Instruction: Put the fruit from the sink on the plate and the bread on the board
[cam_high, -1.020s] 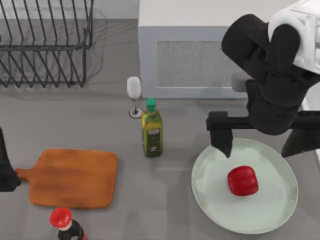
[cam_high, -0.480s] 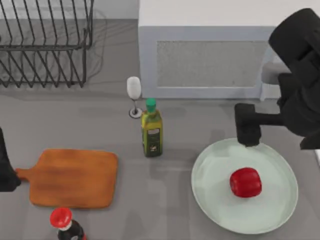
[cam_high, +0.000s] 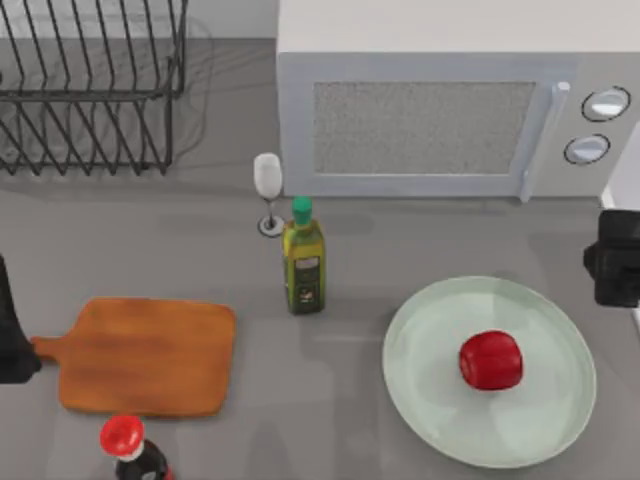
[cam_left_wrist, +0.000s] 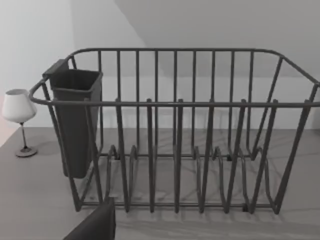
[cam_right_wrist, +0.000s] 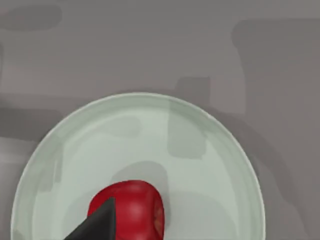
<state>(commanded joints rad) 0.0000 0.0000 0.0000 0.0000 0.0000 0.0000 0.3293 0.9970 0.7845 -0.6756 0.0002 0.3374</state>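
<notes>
Board (cam_high: 145, 356) lies bare at the bench's left, handle stub just beside the left arm (cam_high: 12, 335), the nearer arm for it; its fingers' spread I cannot tell. Bread isn't in sight. Fruit (cam_high: 491, 360) sits on the plate (cam_high: 440, 420), apart from the right gripper (cam_high: 615, 258), finger spread unclear.

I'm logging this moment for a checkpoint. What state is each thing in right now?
fruit: resting on the plate, free of any gripper.
plate: flat on the table, holding the fruit.
board: flat, nothing on it.
oil bottle: upright, capped.
wine glass: upright.
red-capped bottle: upright, capped.
microwave: door shut.
right gripper: at the table's right edge, off the plate.
</notes>
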